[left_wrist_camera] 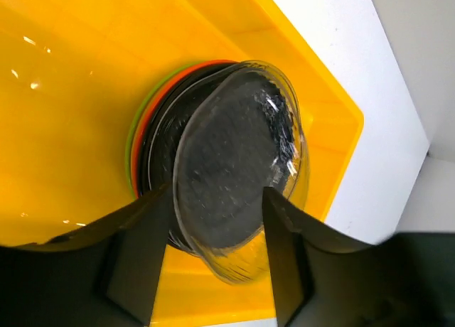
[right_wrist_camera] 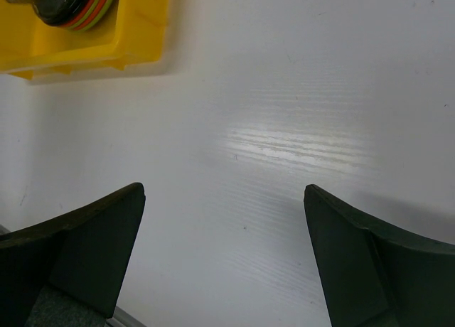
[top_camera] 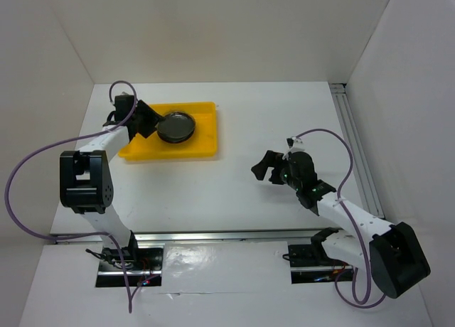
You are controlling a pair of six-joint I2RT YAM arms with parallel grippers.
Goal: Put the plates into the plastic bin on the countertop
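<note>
The yellow plastic bin (top_camera: pixel 202 138) lies on the white countertop (top_camera: pixel 234 199) at the back left. In it sits a stack of round plates (left_wrist_camera: pixel 153 138), with lime-green, orange and black edges showing. My left gripper (left_wrist_camera: pixel 217 234) is over the bin, its fingers (left_wrist_camera: pixel 142 249) apart on both sides of the near end of a grey oblong plate (left_wrist_camera: pixel 227 170). That plate is tilted on top of the stack. My right gripper (top_camera: pixel 269 167) hangs open and empty above bare countertop at mid-right. The bin and stack (right_wrist_camera: pixel 78 7) show far off in the right wrist view.
White walls enclose the countertop on three sides. A metal rail (top_camera: pixel 355 149) runs along the right wall. Purple cables (top_camera: pixel 35 156) loop from both arms. The bin's far right corner (left_wrist_camera: pixel 348 121) lies close beyond the grey plate.
</note>
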